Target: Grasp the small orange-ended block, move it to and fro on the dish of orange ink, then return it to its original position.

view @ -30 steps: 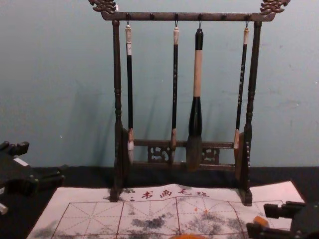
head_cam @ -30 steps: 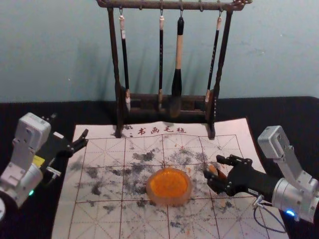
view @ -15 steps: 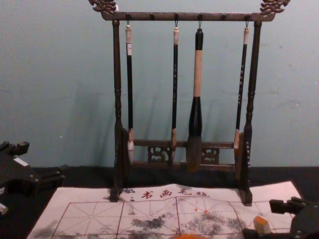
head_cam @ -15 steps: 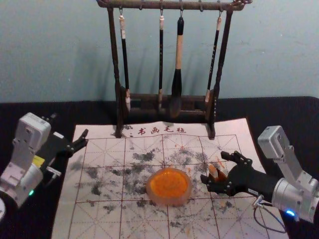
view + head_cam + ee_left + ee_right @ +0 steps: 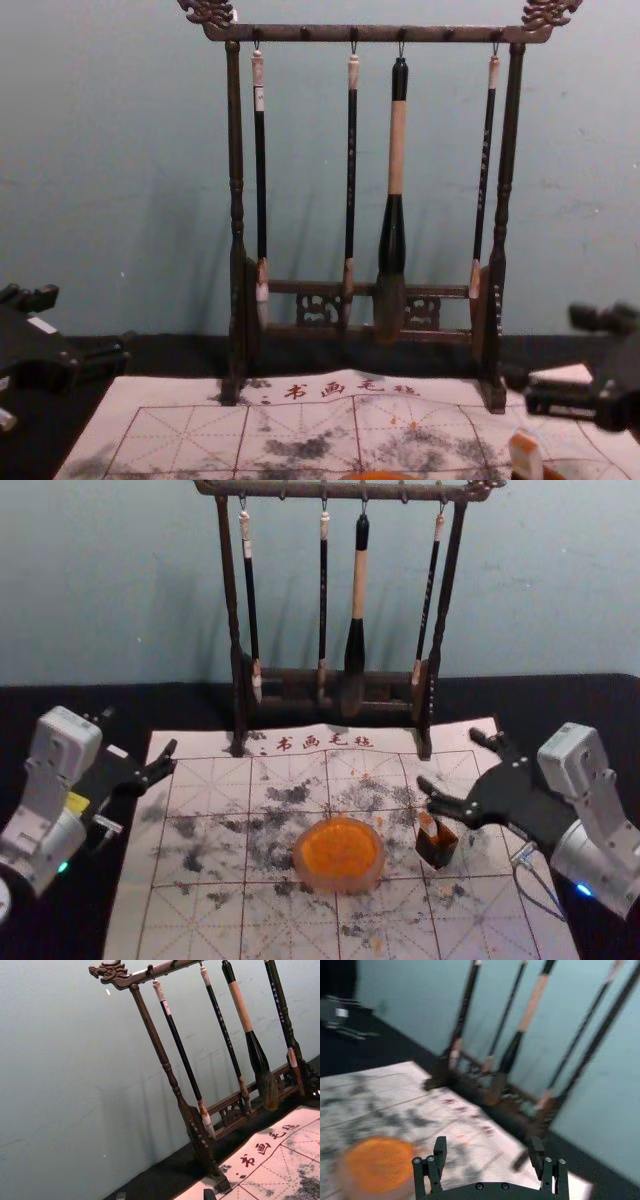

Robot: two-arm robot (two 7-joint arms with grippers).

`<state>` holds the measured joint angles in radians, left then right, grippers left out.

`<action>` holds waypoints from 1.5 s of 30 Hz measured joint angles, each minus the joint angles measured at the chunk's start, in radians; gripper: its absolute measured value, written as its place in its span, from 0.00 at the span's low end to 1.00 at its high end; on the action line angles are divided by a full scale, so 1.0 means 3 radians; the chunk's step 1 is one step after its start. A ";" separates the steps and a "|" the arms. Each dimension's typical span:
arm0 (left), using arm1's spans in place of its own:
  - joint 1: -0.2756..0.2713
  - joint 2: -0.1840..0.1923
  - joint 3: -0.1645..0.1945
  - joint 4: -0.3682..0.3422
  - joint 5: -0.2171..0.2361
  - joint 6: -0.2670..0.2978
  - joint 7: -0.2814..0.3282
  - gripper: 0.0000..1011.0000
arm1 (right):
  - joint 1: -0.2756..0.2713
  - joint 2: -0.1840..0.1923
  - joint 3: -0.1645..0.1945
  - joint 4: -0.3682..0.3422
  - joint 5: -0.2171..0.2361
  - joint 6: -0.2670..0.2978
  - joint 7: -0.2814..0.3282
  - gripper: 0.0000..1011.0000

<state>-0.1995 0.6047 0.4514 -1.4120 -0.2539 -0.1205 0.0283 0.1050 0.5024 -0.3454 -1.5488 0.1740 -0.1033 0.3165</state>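
Probably, the block has been put back already, and what is left is for the right claw to be taken clear of it. The small pale block with an orange end is stood upright on the white cloth mat with red lines, just to the right of the round, pale dish of orange ink, and the two do not touch. Dark sides are seen by its orange end, but whether they are part of it cannot be told.

The black right claw is held up behind the dish and to its right, with its two fingers wide apart and nothing between them. The black left claw is parked well to the left of the dish and behind it, its fingers apart too.

The right claw should be lifted first, then drawn back to the right, away from the dish. Its fingers should be kept wide, as the block could be tipped by a small knock. Care should be taken at the back as well, so that the dark wooden brush rack behind the dish is not bumped.
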 joint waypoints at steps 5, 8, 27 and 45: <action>0.0000 0.0000 0.0000 0.0000 0.0000 0.0000 0.0000 0.99 | -0.0077 -0.0091 0.0081 -0.0004 -0.0356 -0.0046 -0.0449 0.99; 0.0000 0.0000 0.0000 0.0000 0.0000 0.0000 0.0000 0.99 | -0.0109 -0.0144 0.0135 0.0043 -0.0492 0.0010 -0.0644 0.99; 0.0000 0.0000 0.0000 0.0000 0.0000 0.0000 0.0000 0.99 | -0.0130 -0.0347 0.0299 0.0398 -0.0650 0.0261 -0.0851 0.99; 0.0000 0.0000 0.0000 0.0000 0.0000 0.0000 0.0000 0.99 | -0.0133 -0.0338 0.0289 0.0381 -0.0657 0.0254 -0.0858 0.99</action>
<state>-0.1995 0.6047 0.4514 -1.4120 -0.2539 -0.1205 0.0283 0.0652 0.4010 -0.2588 -1.4344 -0.0233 -0.0272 0.0592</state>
